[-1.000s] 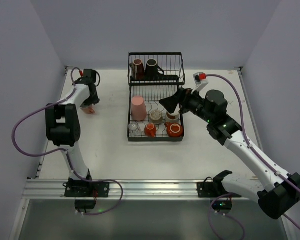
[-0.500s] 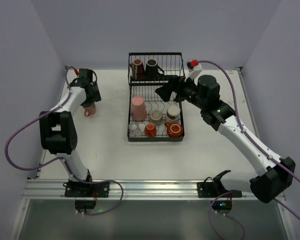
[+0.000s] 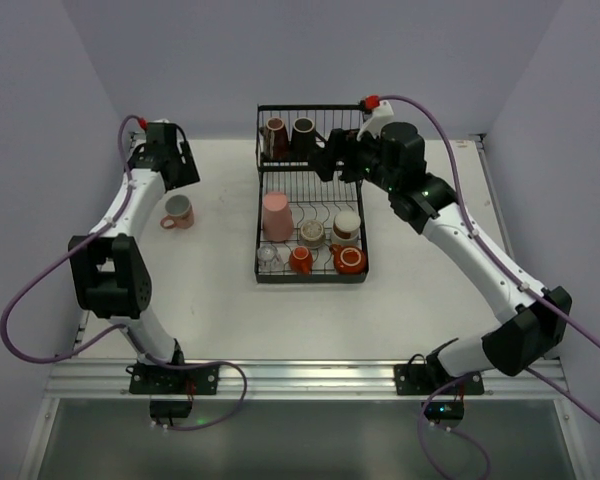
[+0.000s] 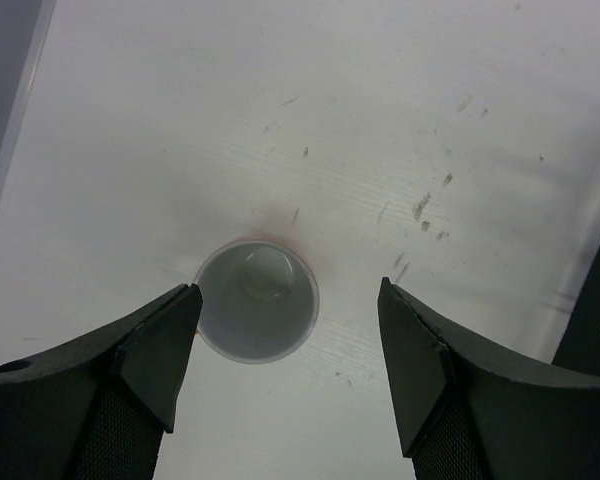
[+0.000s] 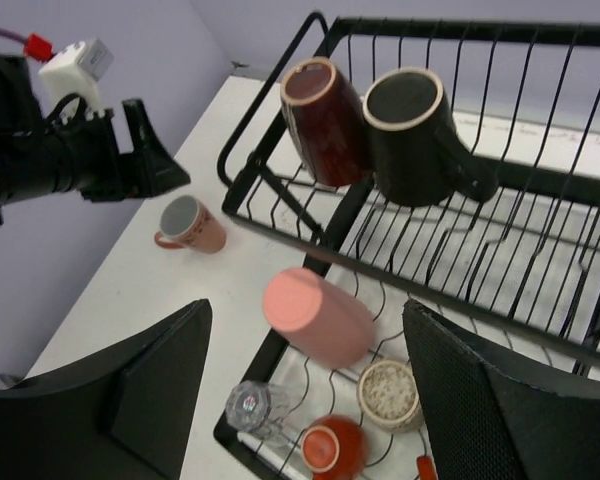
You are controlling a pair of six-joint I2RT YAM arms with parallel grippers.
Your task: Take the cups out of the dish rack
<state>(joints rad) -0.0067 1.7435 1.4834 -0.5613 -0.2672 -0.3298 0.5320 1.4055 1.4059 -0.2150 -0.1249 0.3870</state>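
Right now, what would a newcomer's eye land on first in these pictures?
The black wire dish rack mid-table draws the eye, with a tall pink tumbler among smaller cups in its lower tray and two dark mugs in the raised basket. Next comes the lone pink mug on the table's left, under the open left end effector. The right end effector, also open, hovers by the raised basket.

The rack (image 3: pixel 312 108) is black, the tumbler (image 3: pixel 277 217) pink, the right mug (image 3: pixel 303 135) black, the left mug (image 3: pixel 276 136) seemingly maroon.
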